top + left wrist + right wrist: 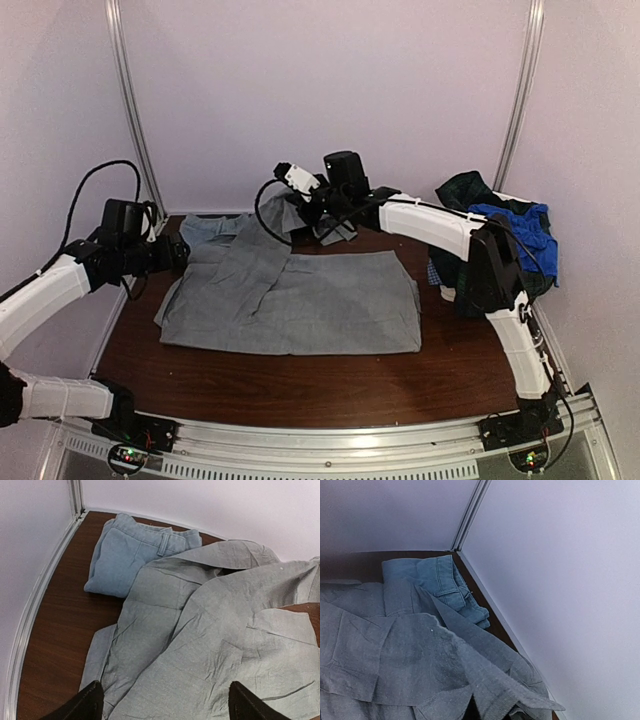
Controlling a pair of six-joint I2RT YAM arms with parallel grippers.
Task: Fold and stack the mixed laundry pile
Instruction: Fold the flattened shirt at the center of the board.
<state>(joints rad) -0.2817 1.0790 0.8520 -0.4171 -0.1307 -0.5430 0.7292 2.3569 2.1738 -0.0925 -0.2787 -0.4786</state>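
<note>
Left gripper [165, 690]: fingers spread wide, holding nothing, poised just over the left end of the grey shirt [320, 300].

Right gripper [300, 212]: pressed shut, pinching a raised fold at the shirt's far edge. The cloth peaks up to it (fingers themselves hidden by fabric in the wrist view).

Mixed laundry pile [505, 235]: one rumpled heap, just off the shirt's right end, partly behind the right arm. Long axis runs roughly near-to-far, crosswise to the shirt. Dark plaid at the far end, bright blue draped on its right side.

Grey shirt: one, lying flat and creased, long axis left-to-right.

Folded blue-grey trousers [127, 555]: one piece, beyond the shirt's far-left corner, its edge tucked under the shirt.

Table [300, 385]: dark wood, bare nearer than the shirt.
</note>
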